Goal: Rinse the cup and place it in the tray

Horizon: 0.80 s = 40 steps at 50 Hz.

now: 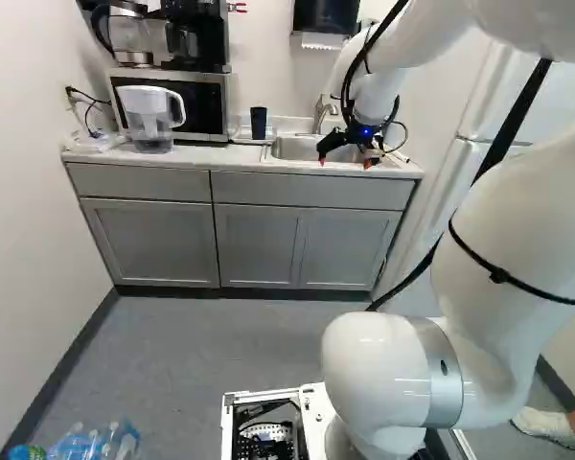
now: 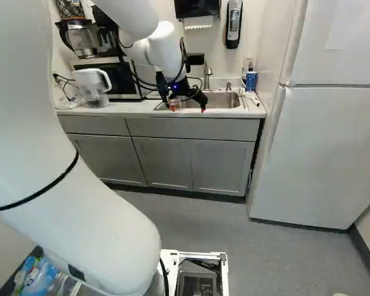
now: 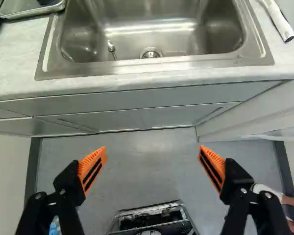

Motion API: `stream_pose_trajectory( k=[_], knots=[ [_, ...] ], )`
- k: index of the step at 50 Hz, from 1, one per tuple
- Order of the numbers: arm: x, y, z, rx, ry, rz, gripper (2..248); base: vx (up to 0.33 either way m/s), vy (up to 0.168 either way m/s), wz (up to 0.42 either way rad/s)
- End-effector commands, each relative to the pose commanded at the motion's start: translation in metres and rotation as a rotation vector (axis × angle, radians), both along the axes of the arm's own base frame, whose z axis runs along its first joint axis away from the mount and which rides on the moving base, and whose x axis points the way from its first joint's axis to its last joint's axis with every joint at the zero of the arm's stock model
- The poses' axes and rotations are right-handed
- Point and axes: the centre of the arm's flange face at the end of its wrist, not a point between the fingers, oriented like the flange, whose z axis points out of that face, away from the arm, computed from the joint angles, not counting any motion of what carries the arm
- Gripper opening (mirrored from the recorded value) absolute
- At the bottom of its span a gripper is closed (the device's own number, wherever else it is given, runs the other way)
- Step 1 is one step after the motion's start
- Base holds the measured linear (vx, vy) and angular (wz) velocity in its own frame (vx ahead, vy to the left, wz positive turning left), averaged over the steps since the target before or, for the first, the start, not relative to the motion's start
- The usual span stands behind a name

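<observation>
Two cups show, and the likelier one for the task is the dark, straight-sided cup (image 1: 259, 123), upright to the left of the stainless-steel sink (image 3: 152, 29) and seemingly in the grey, round-cornered tray (image 3: 24, 11). The other, a blue patterned cup (image 2: 251, 81), stands beyond the sink on its right side. The black gripper with orange pads (image 3: 152, 154) is spread wide with nothing between its fingers, out at the front edge of the pale countertop (image 3: 17, 73). What matters most is that the dark cup lies ahead of the gripper and off to its left, well apart, its long axis vertical. If that is the right cup, its placing looks done and the move called for is a clear withdrawal; whether it has been rinsed cannot be told. Should it need taking up instead, the open fingers would have to swing left and straddle its upright sides, minding the curved metal faucet (image 1: 321, 113) nearby.
</observation>
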Motion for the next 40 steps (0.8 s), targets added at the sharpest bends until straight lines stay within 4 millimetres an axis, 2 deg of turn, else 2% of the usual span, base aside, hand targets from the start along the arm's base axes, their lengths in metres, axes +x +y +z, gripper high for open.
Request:
stream_pose_trajectory(
  k=[21, 40],
  knots=[
    [0.000, 0.001, -0.002, -0.001, -0.004, 0.001, 247, 0.000, 0.000, 0.000],
    [-0.003, 0.004, -0.011, -0.006, -0.025, 0.005, 247, 0.000, 0.000, 0.000]
  ],
)
